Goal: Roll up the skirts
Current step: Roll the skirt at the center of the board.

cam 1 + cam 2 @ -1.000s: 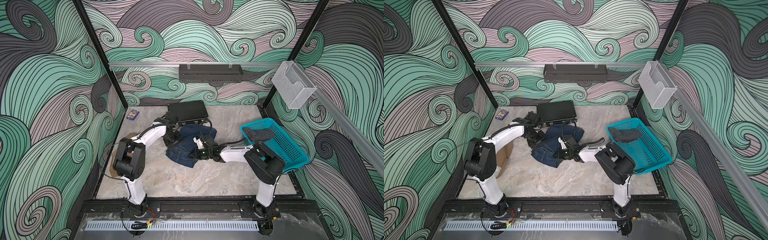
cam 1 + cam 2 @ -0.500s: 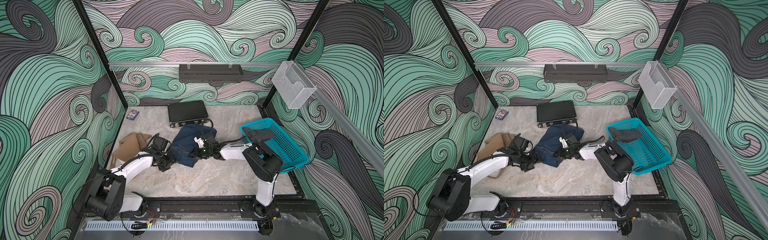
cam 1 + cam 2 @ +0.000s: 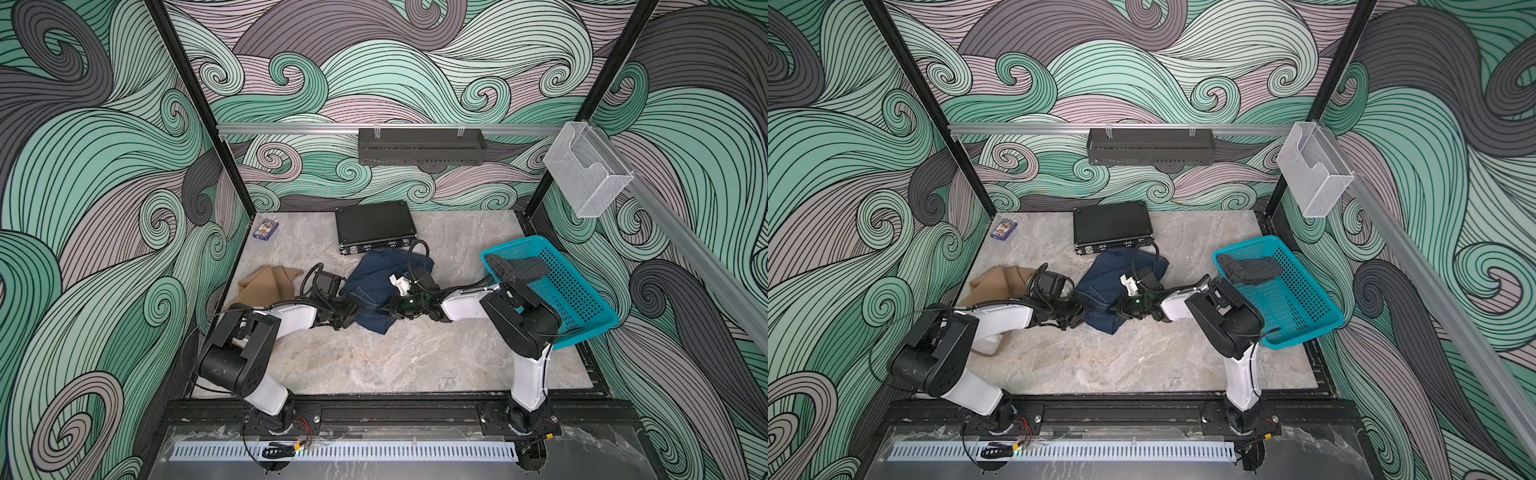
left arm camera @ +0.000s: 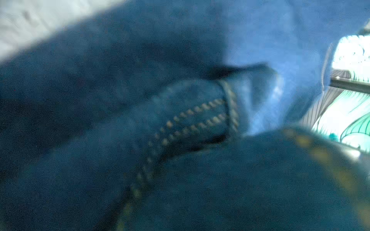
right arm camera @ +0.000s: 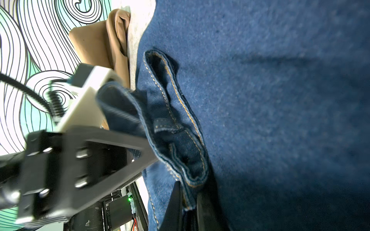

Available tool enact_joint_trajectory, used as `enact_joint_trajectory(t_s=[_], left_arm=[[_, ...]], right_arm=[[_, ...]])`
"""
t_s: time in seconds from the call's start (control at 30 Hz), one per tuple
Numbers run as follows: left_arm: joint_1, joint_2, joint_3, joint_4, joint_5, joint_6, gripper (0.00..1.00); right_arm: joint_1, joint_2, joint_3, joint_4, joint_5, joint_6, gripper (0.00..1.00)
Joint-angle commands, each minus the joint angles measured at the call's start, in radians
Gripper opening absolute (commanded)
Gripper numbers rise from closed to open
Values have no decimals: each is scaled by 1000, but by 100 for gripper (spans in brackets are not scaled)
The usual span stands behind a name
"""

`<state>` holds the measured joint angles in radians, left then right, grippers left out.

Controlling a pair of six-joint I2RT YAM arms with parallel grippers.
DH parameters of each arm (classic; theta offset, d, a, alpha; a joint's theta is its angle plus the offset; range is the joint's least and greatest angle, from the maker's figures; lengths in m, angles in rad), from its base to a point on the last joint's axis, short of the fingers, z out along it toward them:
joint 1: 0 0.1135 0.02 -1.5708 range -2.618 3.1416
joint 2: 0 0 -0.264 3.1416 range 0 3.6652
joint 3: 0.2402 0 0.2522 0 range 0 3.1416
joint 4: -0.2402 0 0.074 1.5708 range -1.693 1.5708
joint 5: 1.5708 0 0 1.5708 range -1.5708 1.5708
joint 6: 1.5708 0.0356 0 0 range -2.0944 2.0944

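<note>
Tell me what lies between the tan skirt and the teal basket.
In both top views, the denim skirt, with the left gripper and right gripper at its near edge.

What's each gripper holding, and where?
Right gripper pinches the denim skirt by its stitched waistband edge. Left gripper is at the same skirt's edge; grip unclear.

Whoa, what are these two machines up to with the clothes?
Two robot arms are working on a blue denim skirt on the table. The right arm pinches one edge with shut jaws; the left arm has its jaws at the other edge, grip unclear. A tan skirt lies crumpled nearby, and a dotted grey skirt sits in the teal basket.
</note>
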<state>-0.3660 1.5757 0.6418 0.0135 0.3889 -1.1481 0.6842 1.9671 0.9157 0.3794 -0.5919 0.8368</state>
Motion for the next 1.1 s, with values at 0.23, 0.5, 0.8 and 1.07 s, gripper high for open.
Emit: enact_joint_trajectory(t_s=[0.23, 0.5, 0.8, 1.07], left_arm=[[-6, 34, 282, -616, -338, 107, 0], [13, 123, 488, -1030, -329, 347, 0], [21, 168, 627, -1307, -295, 458, 0], [19, 221, 639, -1315, -265, 470, 0]], right_arm=[[74, 33, -96, -247, 207, -128, 27], [195, -304, -242, -169, 577, -340, 59], [559, -478, -381, 213, 796, -937, 67], [665, -326, -220, 269, 887, -1101, 99]])
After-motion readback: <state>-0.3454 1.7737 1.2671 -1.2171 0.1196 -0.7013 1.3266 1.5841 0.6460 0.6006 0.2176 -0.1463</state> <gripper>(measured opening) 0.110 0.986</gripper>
